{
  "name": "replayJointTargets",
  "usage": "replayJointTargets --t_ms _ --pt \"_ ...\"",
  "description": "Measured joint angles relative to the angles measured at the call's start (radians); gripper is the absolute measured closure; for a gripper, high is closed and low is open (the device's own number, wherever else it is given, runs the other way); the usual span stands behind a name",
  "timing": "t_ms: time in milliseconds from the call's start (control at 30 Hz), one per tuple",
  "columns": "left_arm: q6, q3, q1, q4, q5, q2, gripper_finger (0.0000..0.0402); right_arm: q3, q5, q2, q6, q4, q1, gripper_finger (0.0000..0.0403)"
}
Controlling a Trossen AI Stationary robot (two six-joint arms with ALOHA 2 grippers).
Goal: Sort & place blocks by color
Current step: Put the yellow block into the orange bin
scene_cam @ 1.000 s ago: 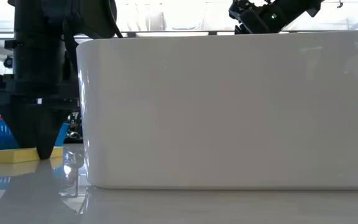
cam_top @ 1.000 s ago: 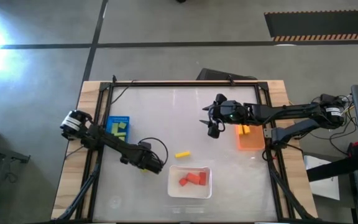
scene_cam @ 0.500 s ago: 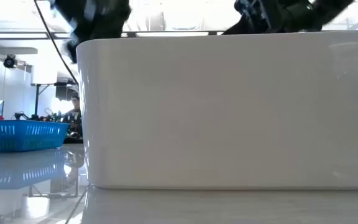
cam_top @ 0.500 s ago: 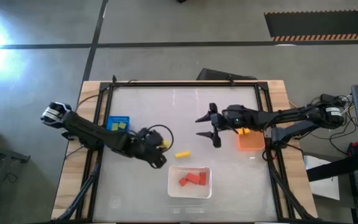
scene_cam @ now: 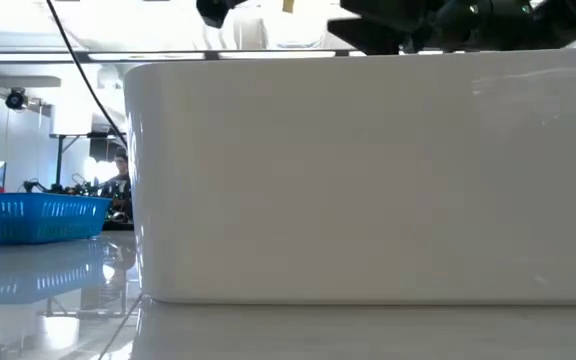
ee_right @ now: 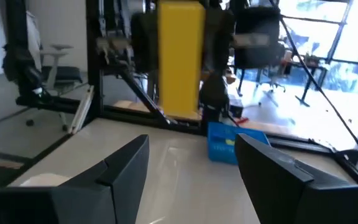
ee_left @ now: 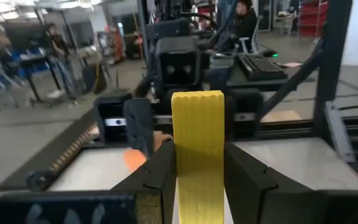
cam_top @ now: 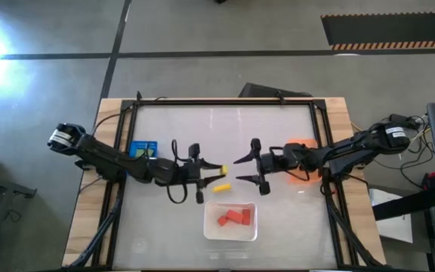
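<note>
A yellow block (cam_top: 215,168) is in my left gripper (cam_top: 204,169), which is shut on it above the table's middle; the left wrist view shows the block (ee_left: 197,143) upright between the fingers. My right gripper (cam_top: 242,170) is open and faces it from the right, a short gap away, touching nothing. In the right wrist view the held block (ee_right: 180,56) stands ahead of my open right gripper (ee_right: 194,162). A second yellow block (cam_top: 221,187) lies flat on the table. Red blocks (cam_top: 233,218) lie in the white tray (cam_top: 210,227). Green blocks (cam_top: 143,155) sit in the blue bin. My left gripper pinches the yellow block between its two fingers (ee_left: 160,174), which press on its two opposite side faces (ee_left: 180,163). The fingers come level from the table's left and lie across the block. Its free end (ee_left: 197,99) juts up above the fingertips. The block is lifted clear.
The blue bin (cam_top: 152,143) sits at the table's left, partly under my left arm. My right arm mostly covers the orange bin (cam_top: 304,175). In the low view the white tray's wall (scene_cam: 368,180) fills the frame, with the blue bin (scene_cam: 33,215) left of it. People and chairs show beyond the table.
My left gripper has lifted the yellow block off the table, carried it toward the right and far side, and turned from pointing down to level. My right gripper has moved from beside the orange bin toward the left and near side and turned level, facing the block.
</note>
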Motion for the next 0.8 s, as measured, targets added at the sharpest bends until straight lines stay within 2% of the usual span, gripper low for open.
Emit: replayJointTargets --t_ms 233,633,700,800 --pt "0.042 -0.008 0.032 0.139 0.029 0.049 0.0318 0.087 0.041 0.069 0.007 -0.001 0.004 0.0177" --pt "0.042 -0.008 0.05 0.147 0.043 0.062 0.0318 0.172 0.037 0.13 -0.018 -0.005 0.004 0.0183" --pt "0.042 -0.008 0.05 0.147 0.043 0.062 0.0318 0.173 0.037 0.123 -0.025 -0.005 0.004 0.02" --pt "0.042 -0.008 0.051 0.147 0.041 0.061 0.0311 0.173 0.034 0.122 -0.034 -0.006 0.005 0.0254"
